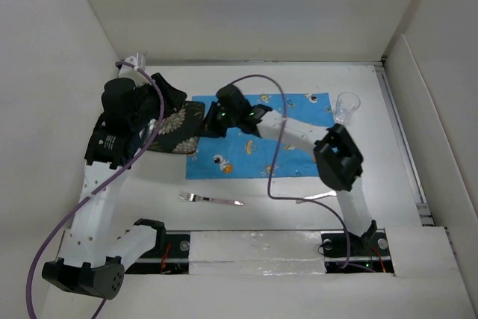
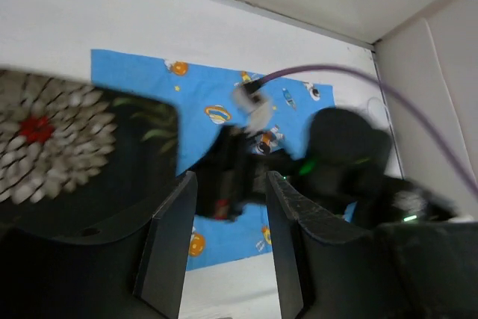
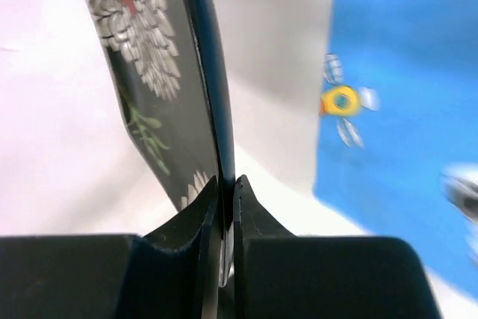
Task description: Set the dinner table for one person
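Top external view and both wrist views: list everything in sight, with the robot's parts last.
dinner table: one, matte white, under everything
placemat: one, blue with cartoon prints, mid-table
plate: one, black with white flowers, at the placemat's left edge
cup: one, clear, by the placemat's far right corner
fork: one, silvery, on the table near of the placemat
second utensil: one, silvery, beside the right arm, kind unclear
cables: two, purple, one along each arm
left gripper: one, black, open, over the plate's left side
right gripper: one, black, shut on the plate's rim
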Available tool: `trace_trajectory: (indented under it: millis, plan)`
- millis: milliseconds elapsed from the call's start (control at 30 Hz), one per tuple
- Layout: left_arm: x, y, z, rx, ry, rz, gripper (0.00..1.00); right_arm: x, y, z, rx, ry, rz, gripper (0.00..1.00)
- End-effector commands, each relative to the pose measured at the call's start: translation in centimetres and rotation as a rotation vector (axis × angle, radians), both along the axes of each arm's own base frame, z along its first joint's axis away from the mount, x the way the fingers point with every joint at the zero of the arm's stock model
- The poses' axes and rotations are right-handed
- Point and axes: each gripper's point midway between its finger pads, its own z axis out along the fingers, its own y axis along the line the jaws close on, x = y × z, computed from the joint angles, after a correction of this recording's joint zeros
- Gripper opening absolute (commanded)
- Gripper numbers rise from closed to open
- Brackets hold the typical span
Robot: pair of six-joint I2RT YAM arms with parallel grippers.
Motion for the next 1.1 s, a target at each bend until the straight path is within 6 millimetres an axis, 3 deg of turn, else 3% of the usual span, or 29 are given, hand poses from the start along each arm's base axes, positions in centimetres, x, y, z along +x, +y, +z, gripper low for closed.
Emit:
trace_trajectory:
  millis: [0,33,67,133,167,233,267,300,367,400,433,467,500,667,833,900,1067]
  plan:
    - [-0.3,-1.6,0.9,-0.035,-0.036,-0.087,0.39,2.3,-6.3,14.3,0.213,-0.275,0.031,0.00]
    - [-0.2,-1.5,0.7,-0.033,-0.034,-0.079,0.39,1.5,-8.8,14.0,0.179,-0.262,0.032,0.00]
    - [-0.2,-1.3,0.3,-0.025,-0.030,-0.067,0.39,2.2,-11.6,13.7,0.154,-0.285,0.062,0.00]
    - [0.1,-0.5,-0.5,0.001,-0.023,-0.028,0.43,2.5,-15.3,12.6,0.091,-0.282,0.084,0.00]
    - [0.3,-0.1,-0.7,0.009,-0.020,-0.005,0.44,2.6,-18.5,11.6,0.069,-0.228,0.088,0.00]
    - [0.4,0.6,-1.8,0.027,0.011,0.037,0.45,2.7,-21.7,10.1,0.023,-0.243,0.154,0.00]
    - [0.6,0.7,-1.9,0.026,0.015,0.045,0.45,1.7,-22.8,9.5,0.031,-0.199,0.203,0.00]
    - [0.6,0.7,-2.6,0.022,0.029,0.049,0.46,2.9,-25.1,8.5,0.000,-0.226,0.199,0.00]
    - [0.6,0.5,-2.9,0.000,0.032,0.051,0.46,3.1,-26.7,7.2,-0.018,-0.206,0.214,0.00]
    - [0.5,0.3,-3.2,-0.009,0.038,0.039,0.47,4.1,-28.1,5.9,-0.038,-0.211,0.220,0.00]
    - [0.6,0.1,-3.2,-0.022,0.034,0.036,0.47,4.2,-28.6,4.4,-0.029,-0.180,0.240,0.00]
    - [0.6,0.1,-3.1,-0.025,0.035,0.037,0.47,4.4,-28.9,4.6,-0.017,-0.192,0.240,0.00]
    - [0.6,0.1,-2.8,-0.028,0.029,0.042,0.46,5.0,-29.6,3.3,-0.013,-0.158,0.225,0.00]
    - [0.9,0.4,-2.4,-0.024,0.027,0.061,0.46,5.3,-29.5,1.8,0.017,-0.140,0.238,0.00]
    - [1.1,-0.4,-4.0,-0.049,0.067,0.033,0.45,5.9,-29.7,-0.2,0.031,-0.128,0.203,0.00]
    - [1.1,-0.4,-4.7,-0.055,0.077,0.034,0.45,5.3,-29.5,-1.0,0.061,-0.093,0.187,0.00]
    - [1.5,-0.4,-5.1,-0.045,0.077,0.032,0.45,5.9,-29.6,-2.6,0.044,-0.069,0.163,0.00]
